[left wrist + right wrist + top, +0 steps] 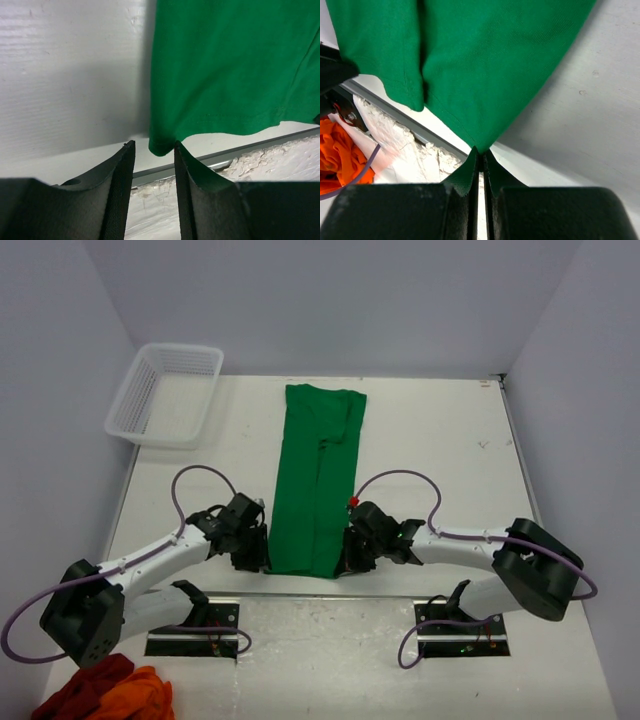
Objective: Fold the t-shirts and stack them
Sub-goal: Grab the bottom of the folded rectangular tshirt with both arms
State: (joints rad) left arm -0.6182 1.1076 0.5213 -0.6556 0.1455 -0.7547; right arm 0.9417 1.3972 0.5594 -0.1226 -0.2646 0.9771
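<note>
Lying folded into a long strip down the middle of the white surface (440, 440), the green t-shirt (318, 480) reaches from the far side to the near edge, between the two arms. The right tool (479, 152) is pinched tight on its near right corner. The left tool (153, 150) stands part open at the near left corner, with the cloth tip between its fingers (120, 185), unclamped. A white basket (130, 405) sits far left; red and orange cloths (105, 695) lie by the left arm's base.
</note>
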